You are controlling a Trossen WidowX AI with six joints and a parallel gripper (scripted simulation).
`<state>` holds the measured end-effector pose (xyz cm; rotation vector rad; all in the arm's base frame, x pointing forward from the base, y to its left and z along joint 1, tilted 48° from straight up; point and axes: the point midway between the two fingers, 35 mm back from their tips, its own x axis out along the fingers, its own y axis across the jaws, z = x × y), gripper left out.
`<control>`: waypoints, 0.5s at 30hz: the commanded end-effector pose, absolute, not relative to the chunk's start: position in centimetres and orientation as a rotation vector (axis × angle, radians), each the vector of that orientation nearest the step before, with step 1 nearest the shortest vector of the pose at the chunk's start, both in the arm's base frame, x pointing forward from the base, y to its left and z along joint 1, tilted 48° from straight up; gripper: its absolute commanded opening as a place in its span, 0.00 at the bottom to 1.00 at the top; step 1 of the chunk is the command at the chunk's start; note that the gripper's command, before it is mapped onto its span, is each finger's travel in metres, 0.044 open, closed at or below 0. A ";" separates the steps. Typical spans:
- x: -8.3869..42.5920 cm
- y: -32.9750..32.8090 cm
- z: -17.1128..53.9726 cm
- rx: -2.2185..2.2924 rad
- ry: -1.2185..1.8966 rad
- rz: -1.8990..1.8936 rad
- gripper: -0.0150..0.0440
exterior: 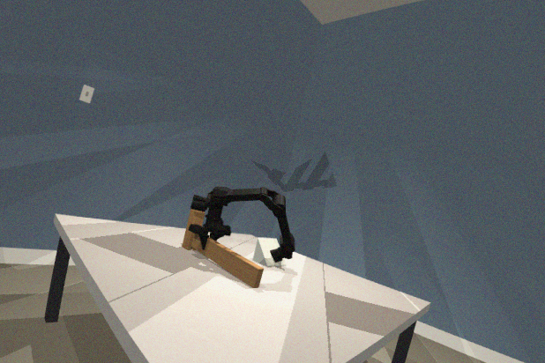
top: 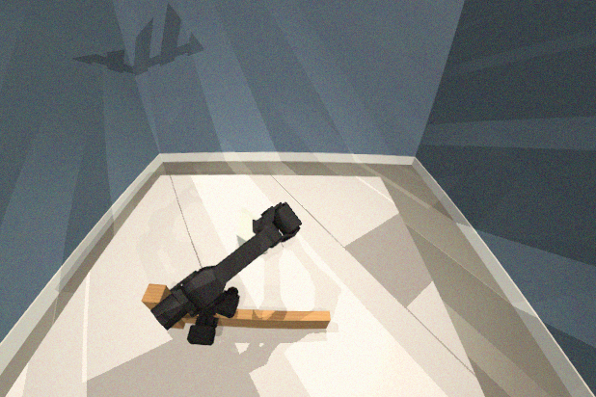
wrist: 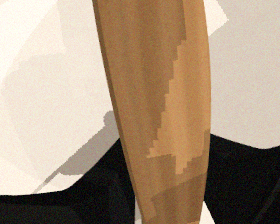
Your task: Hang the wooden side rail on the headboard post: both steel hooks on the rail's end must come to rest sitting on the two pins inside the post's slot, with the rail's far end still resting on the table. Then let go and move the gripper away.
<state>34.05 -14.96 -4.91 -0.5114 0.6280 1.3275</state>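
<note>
The wooden side rail (top: 289,318) (exterior: 238,264) (wrist: 156,100) stands on edge. Its near end is close against the lower part of the upright headboard post (top: 155,293) (exterior: 197,218). Its far end is on or very near the table. My gripper (top: 216,318) (exterior: 207,240) (wrist: 152,132) is shut on the rail near the post, one finger on each side. The hooks, the slot and the pins are hidden behind the arm and gripper, so whether the hooks sit on the pins cannot be told.
The black arm (top: 243,257) (exterior: 244,195) arches from its base over the table (top: 376,366) (exterior: 220,322). Its wrist is beside the post's top. A pale wedge-shaped block (exterior: 265,251) stands near the arm's base. Shadows and light patches cross the table.
</note>
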 end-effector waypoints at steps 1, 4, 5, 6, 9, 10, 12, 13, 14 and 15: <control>34.0 -15.6 -4.9 -0.521 0.629 1.315 0.25; 34.0 -15.7 -4.9 -0.521 0.629 1.315 0.25; 34.0 -15.7 -4.9 -0.521 0.629 1.315 0.25; 34.0 -15.7 -4.9 -0.521 0.629 1.315 0.25; 34.0 -15.7 -4.9 -0.522 0.629 1.315 0.25; 34.0 -15.7 -4.9 -0.522 0.629 1.315 0.25; 34.0 -15.8 -4.9 -0.522 0.629 1.315 0.25; 34.0 -15.8 -4.9 -0.522 0.629 1.315 0.25; 34.1 -15.8 -4.9 -0.522 0.629 1.315 0.25; 34.1 -15.8 -4.9 -0.522 0.629 1.315 0.25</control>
